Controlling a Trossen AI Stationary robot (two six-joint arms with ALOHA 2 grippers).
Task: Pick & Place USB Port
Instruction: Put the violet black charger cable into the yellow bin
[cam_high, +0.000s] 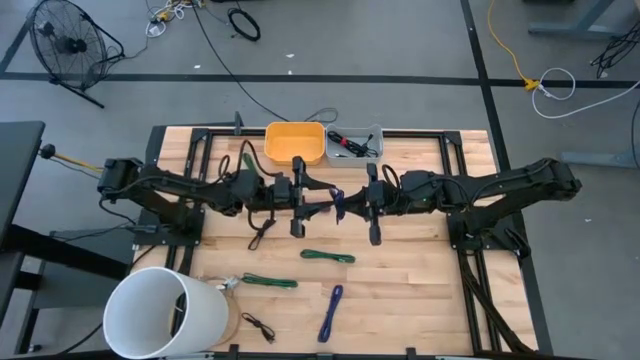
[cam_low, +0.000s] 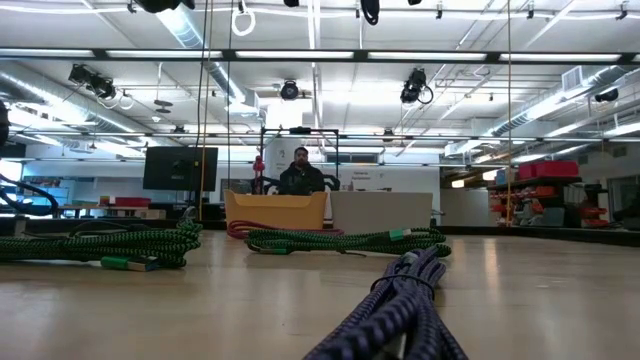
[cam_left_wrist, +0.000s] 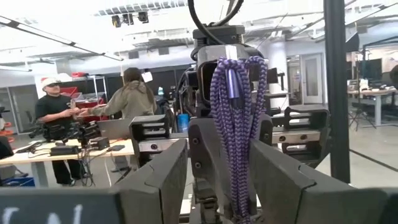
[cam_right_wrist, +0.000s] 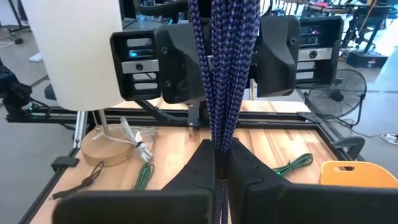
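A purple braided USB cable (cam_high: 337, 205), coiled into a bundle, is up in the air over the middle of the table, between my two grippers. My right gripper (cam_high: 366, 206) comes in from the table's right and is shut on it. My left gripper (cam_high: 306, 206) faces it from the left and is open. Its fingers (cam_left_wrist: 168, 168) stand on either side of the bundle (cam_left_wrist: 236, 124) without clearly touching it. An orange bin (cam_high: 294, 142) and a grey bin (cam_high: 372, 135) sit at the far edge. My right gripper (cam_right_wrist: 221, 160) pinches strands of the purple bundle (cam_right_wrist: 222, 127) between its two fingers. It comes in roughly level from the table's right. The bundle runs on past the fingertips toward the left gripper and is lifted clear of the table.
On the table nearer me lie two green cables (cam_high: 327, 256) (cam_high: 268, 281), a second purple cable (cam_high: 331, 312) and a thin black cable (cam_high: 258, 325). A tall white cylinder (cam_high: 165, 312) stands at the near left corner. People are in the room beyond the table.
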